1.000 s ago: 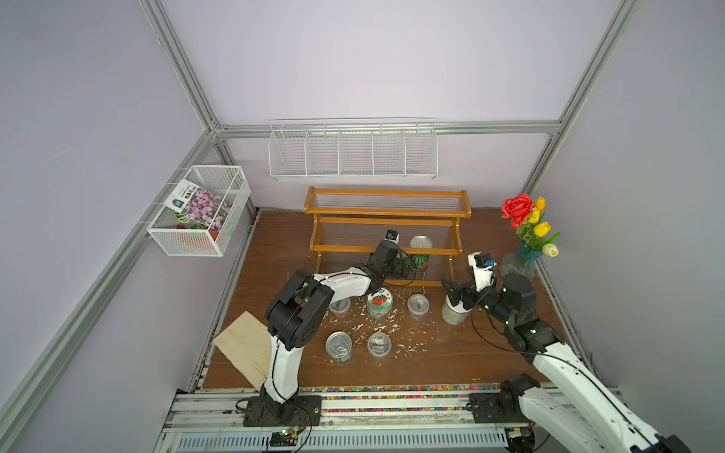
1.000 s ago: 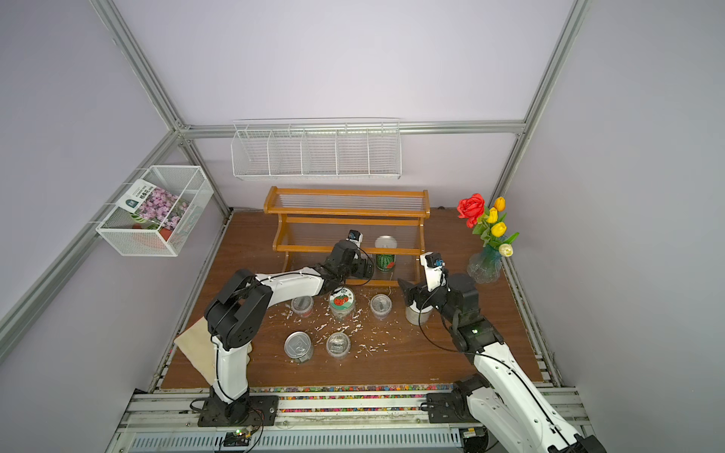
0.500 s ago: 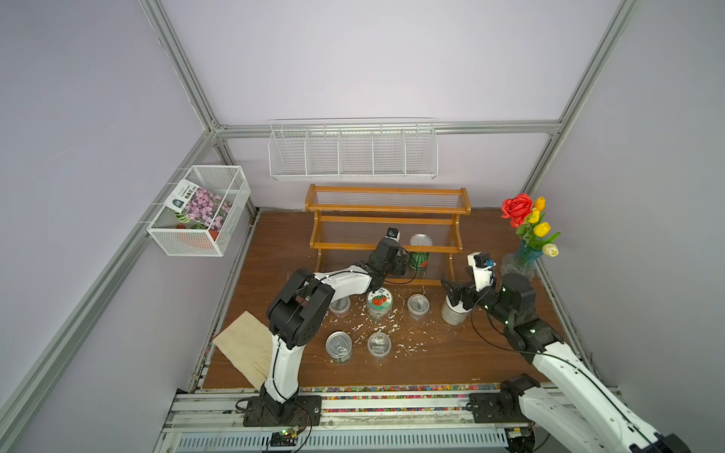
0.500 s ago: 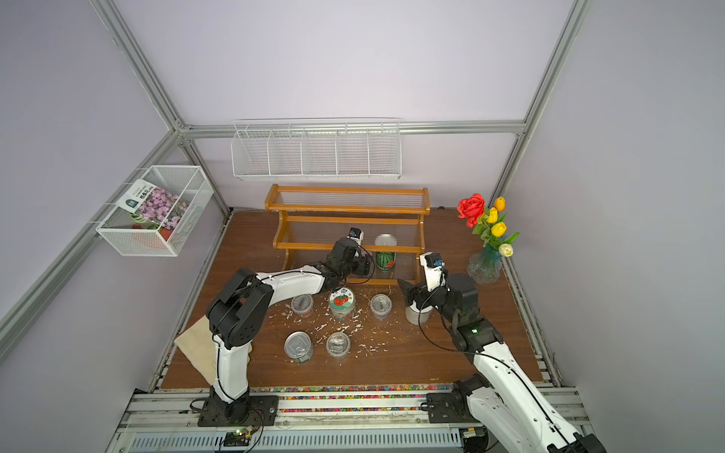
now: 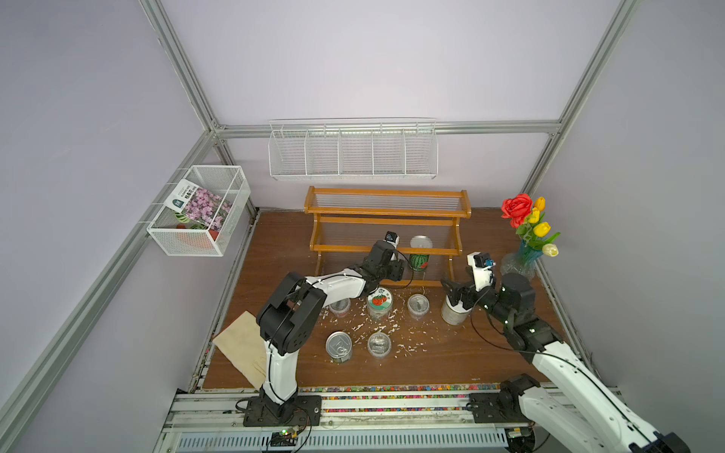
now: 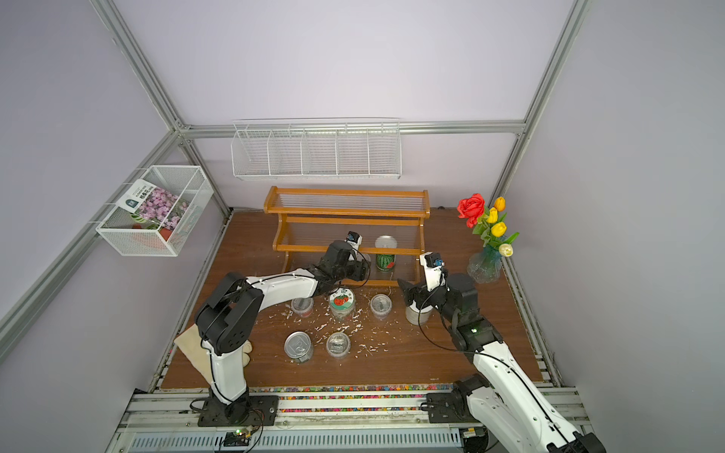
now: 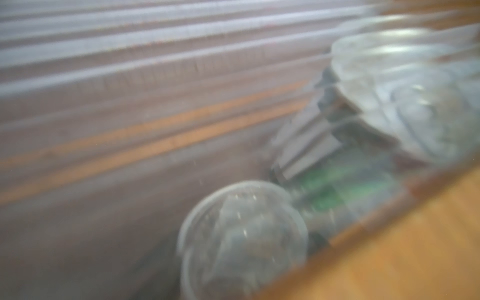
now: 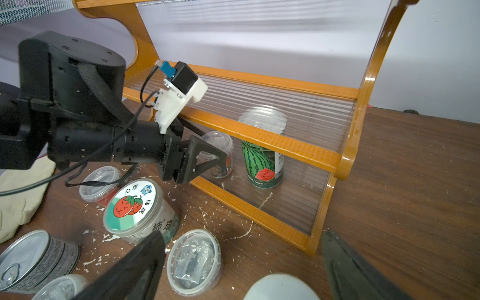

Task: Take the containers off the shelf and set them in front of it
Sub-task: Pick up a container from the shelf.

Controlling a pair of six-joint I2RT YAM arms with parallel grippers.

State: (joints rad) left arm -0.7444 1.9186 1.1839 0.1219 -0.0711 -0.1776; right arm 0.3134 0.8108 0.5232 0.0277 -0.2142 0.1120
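Left claw [image 8: 215, 153], closed on the clear lidded cup [image 8: 220, 140], should slide it straight out beneath the shelf [image 8: 285, 148] rail, missing the watermelon-print can [image 8: 262, 166].

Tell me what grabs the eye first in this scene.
The orange-brown shelf stands at the back, with a watermelon-print can on its lowest tier and the left arm's fingers at a clear cup beside it. Red and yellow flowers brighten the right edge. More containers sit among white flakes before the shelf.
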